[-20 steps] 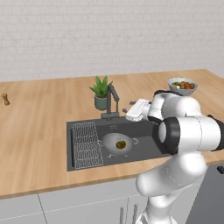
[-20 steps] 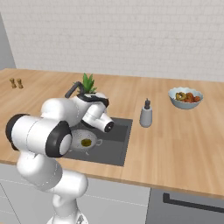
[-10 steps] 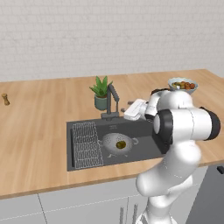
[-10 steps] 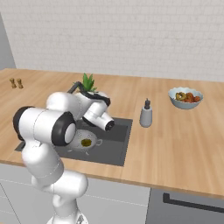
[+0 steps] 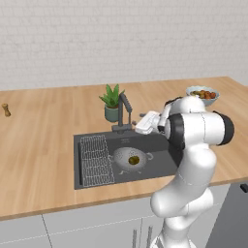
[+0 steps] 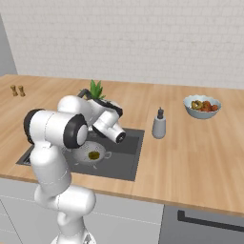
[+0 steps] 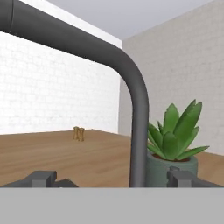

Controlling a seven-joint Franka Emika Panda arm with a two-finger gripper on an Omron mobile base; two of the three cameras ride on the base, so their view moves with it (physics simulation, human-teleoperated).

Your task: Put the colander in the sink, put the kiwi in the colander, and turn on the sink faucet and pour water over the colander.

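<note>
Gripper (image 7: pixel 111 178) nearer sink faucet (image 7: pixel 138 131), fingers level

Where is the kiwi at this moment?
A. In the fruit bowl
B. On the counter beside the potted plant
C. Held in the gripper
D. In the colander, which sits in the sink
D: in the left base view the kiwi lies inside the colander, which sits on the floor of the sink beside the wire rack.
</note>
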